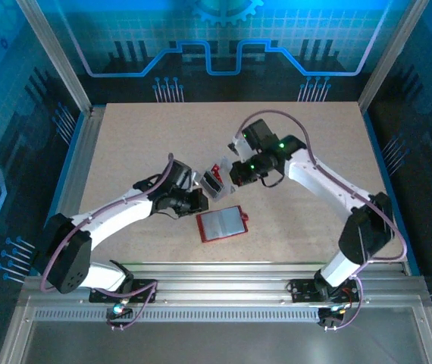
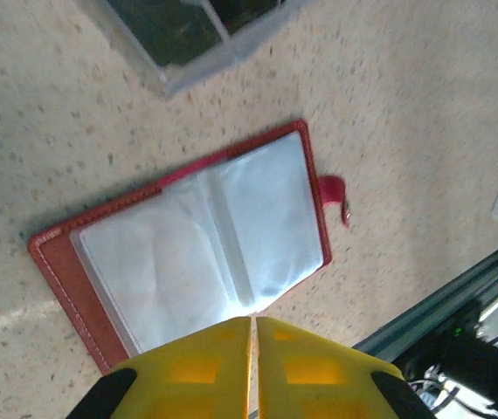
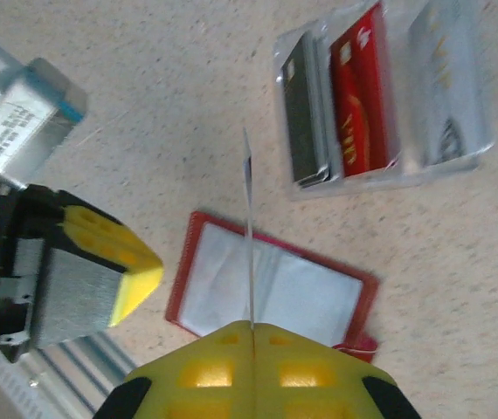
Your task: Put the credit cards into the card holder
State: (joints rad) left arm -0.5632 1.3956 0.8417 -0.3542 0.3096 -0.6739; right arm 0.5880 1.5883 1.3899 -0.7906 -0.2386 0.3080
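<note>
The card holder (image 1: pixel 222 223) lies open and flat on the bench (image 1: pixel 307 136), clear sleeves up, its tab (image 2: pixel 336 196) sticking out from one edge. Beyond the holder, the right fingers (image 3: pixel 231 339) are clenched on a thin card (image 3: pixel 249 218), held edge-on and upright. Just beyond the holder sits a clear tray (image 3: pixel 380 179) with a dark card (image 3: pixel 306 109), a red card (image 3: pixel 360 87) and a pale card (image 3: pixel 446 78) side by side. Beside the holder, on its left, the left fingers (image 2: pixel 218 345) hover pressed together, grasping nothing.
</note>
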